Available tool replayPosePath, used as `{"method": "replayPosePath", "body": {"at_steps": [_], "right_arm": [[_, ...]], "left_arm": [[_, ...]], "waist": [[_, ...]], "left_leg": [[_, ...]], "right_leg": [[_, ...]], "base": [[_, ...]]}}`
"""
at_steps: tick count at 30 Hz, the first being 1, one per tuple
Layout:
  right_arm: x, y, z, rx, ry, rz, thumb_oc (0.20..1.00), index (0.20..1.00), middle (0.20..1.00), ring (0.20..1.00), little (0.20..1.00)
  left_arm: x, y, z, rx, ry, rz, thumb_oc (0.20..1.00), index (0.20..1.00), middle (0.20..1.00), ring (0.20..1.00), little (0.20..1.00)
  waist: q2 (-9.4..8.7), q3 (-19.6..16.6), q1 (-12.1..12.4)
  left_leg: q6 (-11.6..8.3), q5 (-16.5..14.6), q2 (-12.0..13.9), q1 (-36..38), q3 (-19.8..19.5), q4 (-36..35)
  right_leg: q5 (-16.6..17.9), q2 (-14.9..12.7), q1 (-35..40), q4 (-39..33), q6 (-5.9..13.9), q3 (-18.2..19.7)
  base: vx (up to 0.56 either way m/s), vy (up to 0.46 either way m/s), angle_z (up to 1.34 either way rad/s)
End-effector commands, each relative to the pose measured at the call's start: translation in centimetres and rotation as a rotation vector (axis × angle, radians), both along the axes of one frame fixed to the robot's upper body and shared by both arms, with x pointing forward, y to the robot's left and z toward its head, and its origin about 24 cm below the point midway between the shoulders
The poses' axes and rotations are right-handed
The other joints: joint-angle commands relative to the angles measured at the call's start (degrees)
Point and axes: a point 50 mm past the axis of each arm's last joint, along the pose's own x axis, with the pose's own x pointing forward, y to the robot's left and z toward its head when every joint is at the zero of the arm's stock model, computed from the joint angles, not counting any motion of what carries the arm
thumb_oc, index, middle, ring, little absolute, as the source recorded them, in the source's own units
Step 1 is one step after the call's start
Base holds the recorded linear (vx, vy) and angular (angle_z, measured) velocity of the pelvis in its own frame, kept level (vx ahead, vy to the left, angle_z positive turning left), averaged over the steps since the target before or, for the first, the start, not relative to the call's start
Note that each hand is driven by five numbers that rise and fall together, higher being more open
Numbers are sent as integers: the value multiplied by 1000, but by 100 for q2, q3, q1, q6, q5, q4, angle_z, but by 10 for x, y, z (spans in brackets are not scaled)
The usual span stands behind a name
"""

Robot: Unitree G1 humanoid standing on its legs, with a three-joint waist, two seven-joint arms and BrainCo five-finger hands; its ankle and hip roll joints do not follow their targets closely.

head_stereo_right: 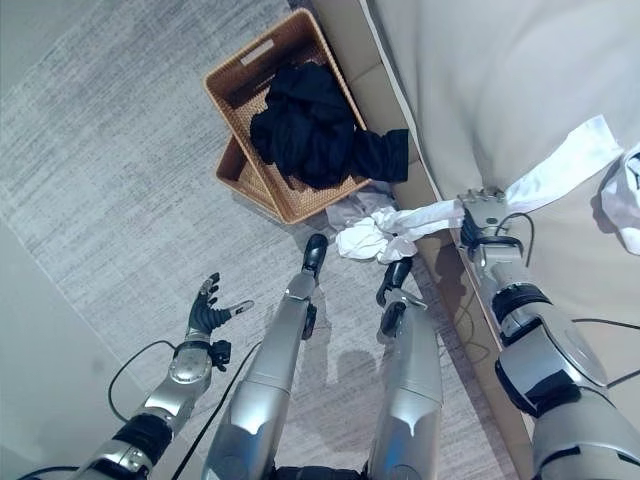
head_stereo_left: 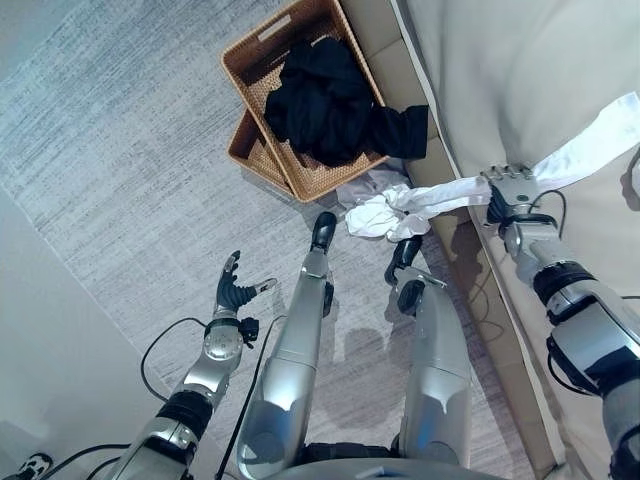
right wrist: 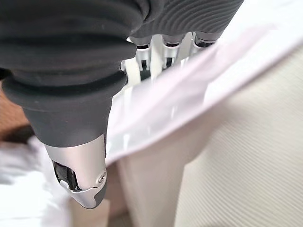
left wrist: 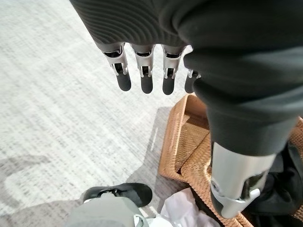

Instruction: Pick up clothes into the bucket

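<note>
A white garment lies under the right hand, whose fingers are spread above it over the beige bed surface at the right of the scene. From the hand the cloth stretches two ways: one end runs farther right across the bed, while the other hangs left over the bed's edge and is bunched on the floor just beside the near corner of the wicker basket. The basket is set on the grey carpet at the far side, apparently on top of a second woven tray, and it is heaped with black clothing, one part of which is draped over its right rim. The left hand is held empty above the carpet at the near left, with fingers spread and relaxed.
</note>
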Motion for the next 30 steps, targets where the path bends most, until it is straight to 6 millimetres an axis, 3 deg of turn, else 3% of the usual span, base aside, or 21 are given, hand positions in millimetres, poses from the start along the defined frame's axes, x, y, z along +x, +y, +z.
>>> {"method": "replayPosePath", "body": {"at_steps": [1,3,4,6,12,13,14,15,19,24,25,26,27,28,29,30], "right_arm": [[-36,-69,7,-56,8,-273,1000,1000,1000,1000,1000],[-47,-83,5,-77,37,-336,1000,1000,1000,1000,1000],[-47,-83,5,-77,37,-336,1000,1000,1000,1000,1000],[-56,-94,4,-88,60,-386,1000,1000,1000,1000,1000],[-60,-103,16,-108,39,-407,1000,1000,1000,1000,1000],[-58,-103,21,-115,22,-400,664,664,664,664,664],[-58,-103,21,-116,22,-400,545,545,545,545,545],[-57,-102,21,-118,21,-393,200,200,200,200,200],[-46,-93,34,-109,-41,-356,200,200,200,200,200],[-27,-72,59,-3,-259,-234,200,200,200,200,200],[-15,-56,88,81,-408,-122,200,200,200,200,200],[-15,-55,87,82,-407,-122,200,200,200,200,200],[-8,-36,100,108,-494,-20,200,200,200,200,200],[-4,-3,125,145,-631,164,200,200,200,200,200],[-5,11,138,166,-711,238,200,200,200,200,200],[-6,11,137,168,-710,236,200,200,200,200,200]], "left_arm": [[-5,-26,1,-60,-36,-66,1000,1000,1000,1000,1000],[-1,-41,6,-77,-54,-131,1000,1000,1000,1000,1000],[-1,-42,6,-77,-54,-132,1000,1000,1000,1000,1000],[1,-52,12,-104,-75,-174,1000,1000,1000,1000,1000],[1,-54,16,-110,-90,-195,1000,1000,1000,1000,1000],[0,-54,14,-112,-84,-190,1000,1000,1000,1000,1000],[0,-54,14,-112,-84,-190,1000,1000,1000,1000,1000],[0,-54,14,-113,-82,-183,1000,1000,1000,1000,1000],[0,-50,10,-103,-66,-159,1000,1000,1000,1000,1000],[5,-44,14,-93,-88,-111,1000,1000,1000,1000,1000],[7,-34,17,-86,-103,-70,1000,1000,1000,1000,1000],[7,-33,17,-86,-103,-69,1000,1000,1000,1000,1000],[6,-28,16,-77,-104,-41,1000,1000,1000,1000,1000],[4,-19,14,-63,-101,6,1000,1000,1000,1000,1000],[3,-15,13,-58,-99,28,1000,1000,1000,1000,1000],[3,-15,12,-56,-98,27,1000,1000,1000,1000,1000]], "waist": [[617,-95,179],[844,-95,303],[849,-95,308],[1035,-95,418],[1165,-95,510],[1165,-95,522],[1164,-95,522],[1146,-95,515],[1053,-95,467],[828,-95,299],[636,-95,189],[629,-95,187],[514,-95,118],[306,-95,-21],[219,-95,-78],[210,-95,-71]], "left_leg": [[128,-485,-66,-166,66,464],[146,-497,-106,-232,64,521],[146,-499,-106,-233,63,524],[164,-511,-164,-330,76,616],[170,-534,-202,-526,130,765],[170,-543,-214,-605,149,812],[170,-543,-214,-609,151,814],[169,-545,-203,-631,151,824],[157,-537,-161,-688,158,818],[110,-469,-92,-575,190,633],[78,-443,-17,-477,210,514],[77,-439,-15,-470,212,505],[64,-426,34,-411,225,446],[42,-422,109,-269,245,356],[39,-420,137,-178,243,288],[39,-416,137,-162,242,275]], "right_leg": [[88,-224,148,123,311,447],[24,-268,42,257,306,505],[23,-268,44,258,307,503],[-27,-306,-105,411,295,565],[-73,-333,-356,584,280,688],[-82,-332,-446,629,276,714],[-83,-332,-451,632,276,717],[-81,-324,-473,635,272,734],[-61,-309,-521,592,282,739],[61,-247,-400,322,310,742],[125,-175,-291,140,326,727],[128,-174,-287,134,325,729],[179,-142,-249,43,340,724],[231,-76,-91,-149,357,705],[260,-45,4,-244,371,700],[263,-45,19,-254,370,699]], "base": [[0,0,0],[9,7,2],[18,13,8],[11,4,14],[13,2,9],[9,-15,4],[0,0,0],[0,0,0],[0,0,0],[0,0,0],[-17,-20,-3],[-14,-25,-11],[-16,-18,-18],[-24,-38,-26],[-24,-31,-24],[-26,-48,-25]]}}
